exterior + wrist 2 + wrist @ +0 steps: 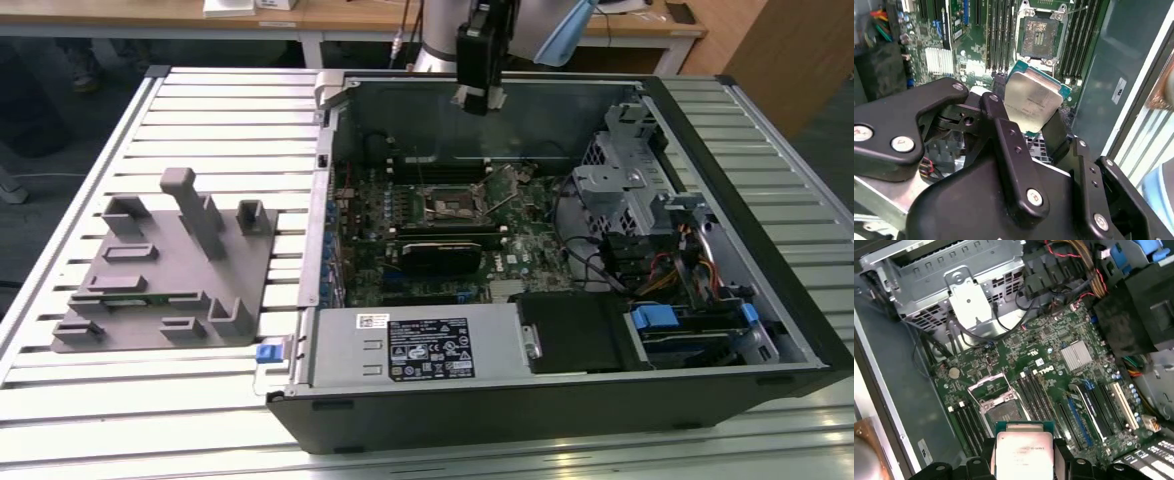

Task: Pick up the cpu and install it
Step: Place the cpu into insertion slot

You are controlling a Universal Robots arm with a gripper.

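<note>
The cpu [1031,102], a flat silver-topped square chip with a green rim, is clamped between the black fingers [996,107] of my gripper [1029,114], which is shut on it. In the first wrist view the cpu [1024,455] hangs over the green motherboard [1054,365], just short of the open socket [996,405] with its raised metal frame. The second wrist view has the socket [1038,37] beyond the chip. In the exterior view my gripper [481,98] hovers over the back of the open computer case [561,400], above the socket [451,207].
A grey plastic tray with upright blocks [160,270] lies on the slatted table at the exterior view's left. Inside the case are a power supply [414,345], a metal drive cage [627,180], bundled cables [681,270] and memory slots [1039,395] beside the socket.
</note>
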